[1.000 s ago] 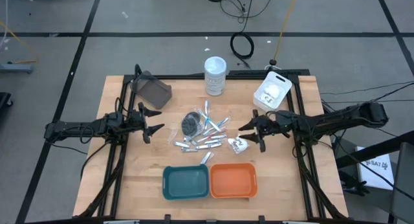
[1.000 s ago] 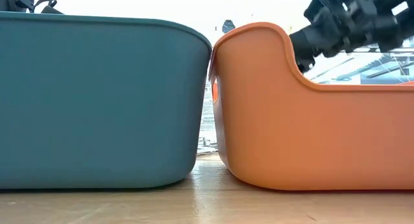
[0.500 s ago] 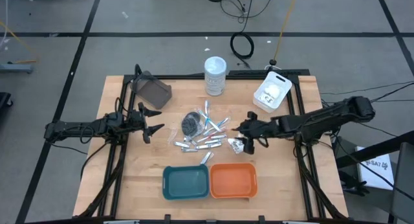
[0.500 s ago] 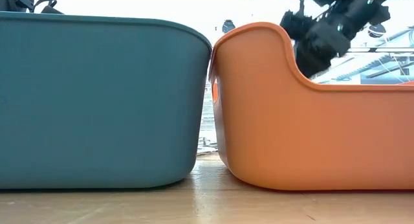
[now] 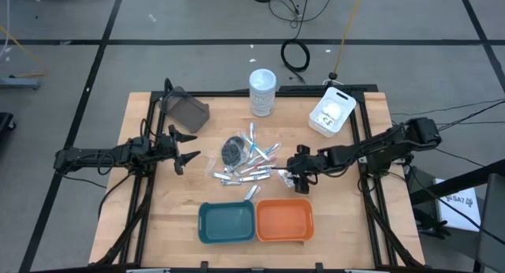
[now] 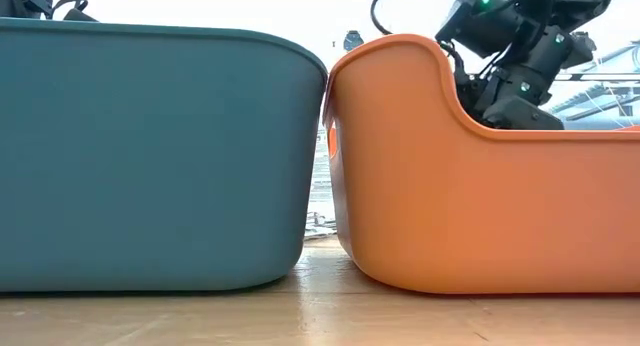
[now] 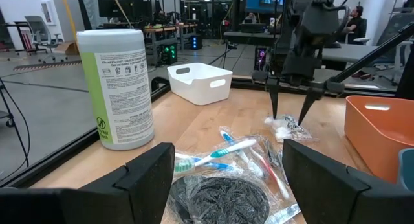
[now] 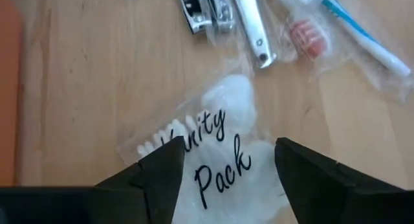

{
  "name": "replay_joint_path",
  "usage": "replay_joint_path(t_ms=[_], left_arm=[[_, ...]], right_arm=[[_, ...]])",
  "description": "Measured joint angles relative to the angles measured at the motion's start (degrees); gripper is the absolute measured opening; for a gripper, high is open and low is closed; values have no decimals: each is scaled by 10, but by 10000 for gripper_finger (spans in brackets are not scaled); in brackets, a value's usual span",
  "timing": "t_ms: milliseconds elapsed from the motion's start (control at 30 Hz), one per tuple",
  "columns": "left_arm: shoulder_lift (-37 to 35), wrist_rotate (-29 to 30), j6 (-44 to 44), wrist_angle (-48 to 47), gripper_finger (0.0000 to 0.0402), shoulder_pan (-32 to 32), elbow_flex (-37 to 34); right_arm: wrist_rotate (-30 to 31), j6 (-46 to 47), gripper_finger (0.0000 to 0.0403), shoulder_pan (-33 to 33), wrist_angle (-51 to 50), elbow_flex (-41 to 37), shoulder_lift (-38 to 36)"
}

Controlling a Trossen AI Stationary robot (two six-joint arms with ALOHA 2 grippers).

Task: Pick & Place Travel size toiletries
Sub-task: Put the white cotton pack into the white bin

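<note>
Right gripper [image 5: 296, 178] hung low over the vanity pack [image 5: 289, 177] in the high view, fingers spread, just above the orange tray [image 5: 284, 220]; the packet was mostly hidden under it. The left gripper [image 5: 186, 147] waited open at the bench's [image 5: 150, 218] left side, well apart from the toiletry pile [image 5: 246, 162]. That pile lay mid-bench: a dark round bundle [image 5: 233, 151], wrapped toothbrushes and slim silver pieces, too small to sort. A white-lidded canister [image 5: 263, 91] and a white bin [image 5: 332, 114] stood at the far edge, a grey box [image 5: 185, 110] at far left, and a teal tray [image 5: 226, 222] beside the orange one.

From the low view, the teal tray [image 6: 150, 156] and orange tray [image 6: 480, 186] filled the picture and hid the bench behind them. Only the right arm's upper part [image 6: 520, 56] showed over the orange rim; its fingertips were cut off.

From the left wrist view, the right gripper [image 7: 288, 117] pointed straight down with its fingers apart, tips either side of the clear packet [image 7: 288, 128]. The dark bundle [image 7: 220, 198] and wrapped toothbrushes [image 7: 226, 153] lay nearer, with the canister [image 7: 115, 88] and white bin [image 7: 199, 81] behind.

From the right wrist view, the two fingers [image 8: 162, 172] stood apart with the "Vanity Pack" packet [image 8: 217, 159] lying flat between them, not gripped; its near end was cut off. Nail clippers [image 8: 204, 13] and a wrapped toothbrush [image 8: 356, 36] lay just beyond.
</note>
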State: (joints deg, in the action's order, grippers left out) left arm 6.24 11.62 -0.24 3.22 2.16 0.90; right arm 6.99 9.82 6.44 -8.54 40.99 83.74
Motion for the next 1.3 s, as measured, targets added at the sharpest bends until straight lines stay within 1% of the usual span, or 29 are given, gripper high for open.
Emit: replay_joint_path(t_ms=[367,1300], left_arm=[[0,0,0,0,280,0,0],[0,0,0,0,280,0,0]], right_arm=[[2,-10,191,0,1,-1,0],[2,-37,51,-12,-8,-2,0]])
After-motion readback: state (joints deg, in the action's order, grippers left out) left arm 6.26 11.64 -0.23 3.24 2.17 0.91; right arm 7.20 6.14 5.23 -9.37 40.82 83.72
